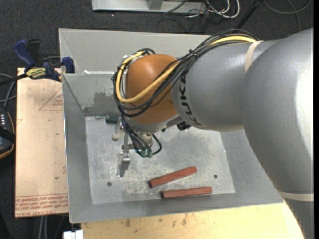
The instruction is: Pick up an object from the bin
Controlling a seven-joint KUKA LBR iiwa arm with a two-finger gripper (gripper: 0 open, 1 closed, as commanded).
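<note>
Black letters [185, 101] run along the silver arm [234, 83] at mid-frame, partly behind cables [149, 92], and read as part of KUKA. Nothing else is legible from here.

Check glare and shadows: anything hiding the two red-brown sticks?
Camera view: both red-brown sticks lie evenly lit near the front of the bin, no shadow across them; a dark shadow patch sits on the back wall, up-left of the gripper; mild sheen on the orange cover.
</note>
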